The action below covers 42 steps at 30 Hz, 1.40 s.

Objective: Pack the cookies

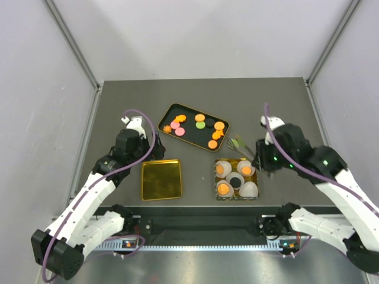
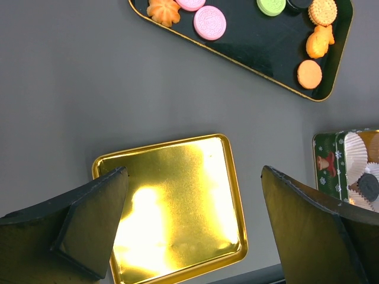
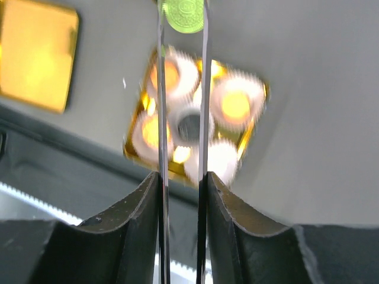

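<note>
Orange, pink, green and black cookies (image 1: 200, 117) lie on a black tray (image 1: 169, 109); they also show in the left wrist view (image 2: 209, 22). A green tin (image 1: 217, 178) holds white paper cups, some with orange cookies (image 1: 224, 189) and one with a black cookie (image 1: 235, 181). My right gripper (image 1: 260, 157) is shut on metal tongs (image 1: 243, 148). In the right wrist view my right gripper (image 3: 182, 177) holds the tongs (image 3: 161, 118), which pinch a green cookie (image 3: 185, 15) above the blurred tin (image 3: 254, 127). My left gripper (image 2: 194, 171) is open and empty above a gold lid (image 2: 172, 201).
The gold lid (image 1: 161, 179) lies left of the tin near the table's front edge (image 1: 195, 205). The black tray sits at the middle back. Grey walls stand on both sides of the table.
</note>
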Each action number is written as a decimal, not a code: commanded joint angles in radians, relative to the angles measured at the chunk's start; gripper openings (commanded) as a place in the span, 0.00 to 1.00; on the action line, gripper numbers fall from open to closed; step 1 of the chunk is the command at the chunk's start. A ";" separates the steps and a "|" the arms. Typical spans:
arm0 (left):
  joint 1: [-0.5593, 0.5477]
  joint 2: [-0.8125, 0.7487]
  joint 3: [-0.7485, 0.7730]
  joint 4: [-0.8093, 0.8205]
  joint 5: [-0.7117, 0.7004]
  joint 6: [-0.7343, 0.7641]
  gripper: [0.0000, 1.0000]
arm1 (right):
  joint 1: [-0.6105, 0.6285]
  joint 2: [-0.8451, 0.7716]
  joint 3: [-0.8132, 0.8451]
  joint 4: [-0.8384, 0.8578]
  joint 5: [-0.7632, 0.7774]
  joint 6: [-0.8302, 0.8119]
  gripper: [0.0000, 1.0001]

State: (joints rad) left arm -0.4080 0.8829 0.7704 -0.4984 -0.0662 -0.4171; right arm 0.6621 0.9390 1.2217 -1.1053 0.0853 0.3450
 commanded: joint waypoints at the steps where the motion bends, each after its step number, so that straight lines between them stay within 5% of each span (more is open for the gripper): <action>1: 0.005 -0.021 0.017 0.041 0.019 0.001 0.99 | -0.010 -0.136 -0.049 -0.177 0.011 0.109 0.31; 14: 0.005 -0.013 0.017 0.044 0.025 0.001 0.99 | -0.010 -0.338 -0.172 -0.387 -0.085 0.207 0.32; 20: 0.005 -0.009 0.017 0.046 0.025 0.001 0.99 | -0.010 -0.388 -0.223 -0.390 -0.174 0.233 0.32; 42: 0.005 0.010 0.015 0.049 0.043 0.005 0.99 | -0.010 -0.549 -0.300 -0.390 -0.116 0.364 0.29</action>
State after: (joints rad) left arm -0.4080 0.8886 0.7704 -0.4957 -0.0402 -0.4171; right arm 0.6605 0.4088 0.9241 -1.3781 -0.0456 0.6746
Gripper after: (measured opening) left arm 0.991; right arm 0.330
